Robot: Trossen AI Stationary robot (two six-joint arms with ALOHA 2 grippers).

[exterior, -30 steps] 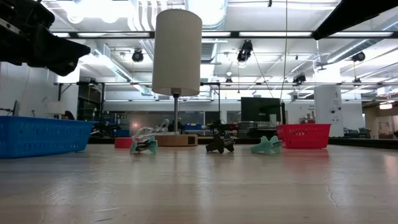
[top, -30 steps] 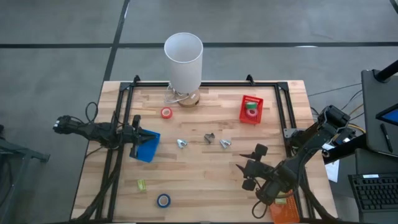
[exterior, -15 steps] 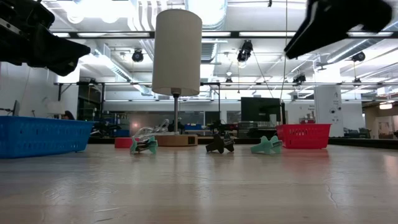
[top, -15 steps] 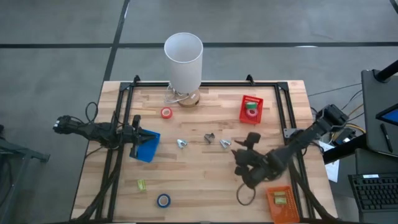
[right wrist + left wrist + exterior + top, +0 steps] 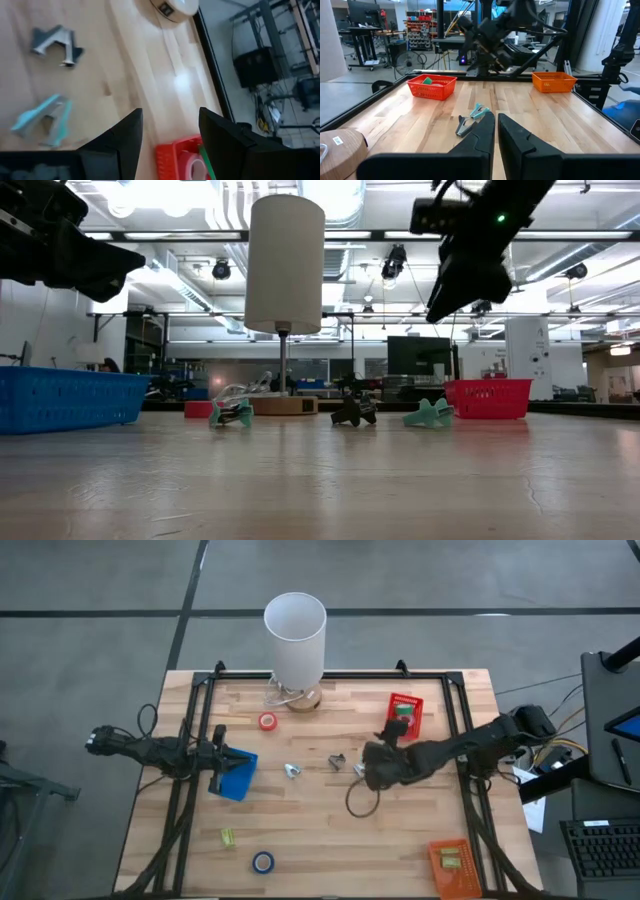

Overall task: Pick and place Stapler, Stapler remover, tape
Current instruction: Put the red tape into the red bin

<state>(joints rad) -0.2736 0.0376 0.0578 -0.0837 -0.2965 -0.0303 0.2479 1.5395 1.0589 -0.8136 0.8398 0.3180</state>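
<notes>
Right gripper [image 5: 372, 768] fingers apart, empty, hovering over the teal plastic staple remover [image 5: 360, 770] at table centre; red mesh bin [image 5: 404, 715] at its 1 o'clock. Risk: descent clips the remover sideways. Left gripper [image 5: 222, 757] closed, idle at table's 9 o'clock

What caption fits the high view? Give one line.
Right arm's open tool above teal staple remover, near red plastic bin; left tool shut over blue bin.

Overall light: bright, even, from ceiling fixtures overhead.
Low view: strip lights glare at upper left; table [image 5: 320, 480] foreground soft and out of focus.
Right wrist view: motion blur throughout; a white glare spot on the wood at frame centre.
High view: sharp; shadows faint and short.
Left wrist view: clear, background slightly soft.
</notes>
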